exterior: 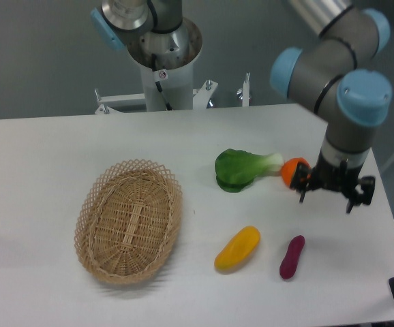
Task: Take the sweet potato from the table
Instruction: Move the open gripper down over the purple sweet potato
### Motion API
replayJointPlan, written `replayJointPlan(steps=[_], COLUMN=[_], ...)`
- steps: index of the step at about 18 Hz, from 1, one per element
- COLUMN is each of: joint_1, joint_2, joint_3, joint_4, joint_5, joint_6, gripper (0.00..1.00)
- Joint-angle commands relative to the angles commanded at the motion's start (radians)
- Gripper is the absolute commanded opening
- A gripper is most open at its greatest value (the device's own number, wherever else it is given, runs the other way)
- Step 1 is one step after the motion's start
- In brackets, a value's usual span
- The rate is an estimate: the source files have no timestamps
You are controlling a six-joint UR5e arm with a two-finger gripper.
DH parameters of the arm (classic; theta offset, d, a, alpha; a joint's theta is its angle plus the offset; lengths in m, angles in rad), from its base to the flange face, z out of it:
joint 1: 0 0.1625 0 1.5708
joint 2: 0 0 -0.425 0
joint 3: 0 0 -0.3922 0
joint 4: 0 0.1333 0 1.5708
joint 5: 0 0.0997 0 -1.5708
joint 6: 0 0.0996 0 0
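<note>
The sweet potato (292, 257) is a slim dark purple oblong lying on the white table (40, 177) near its front right. My gripper (326, 201) hangs above the table to the upper right of it, fingers pointing down and spread open, nothing between them. It stands a short way above and behind the sweet potato, not touching it. The gripper body partly covers the round orange fruit (291, 170).
A yellow-orange elongated vegetable (238, 247) lies left of the sweet potato. A green leafy vegetable (241, 167) sits beside the orange fruit. A woven oval basket (129, 220) stands at the left. The table's right edge is close to the gripper.
</note>
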Motion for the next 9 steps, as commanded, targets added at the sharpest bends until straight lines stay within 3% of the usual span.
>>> replayJointPlan(steps=[3, 9], joint_1=[-0.006, -0.058], joint_2=[-0.034, -0.083], joint_3=[-0.005, -0.035], joint_4=[0.017, 0.115], joint_5=[-0.003, 0.006], joint_6=[0.003, -0.008], gripper=[1.00, 1.00])
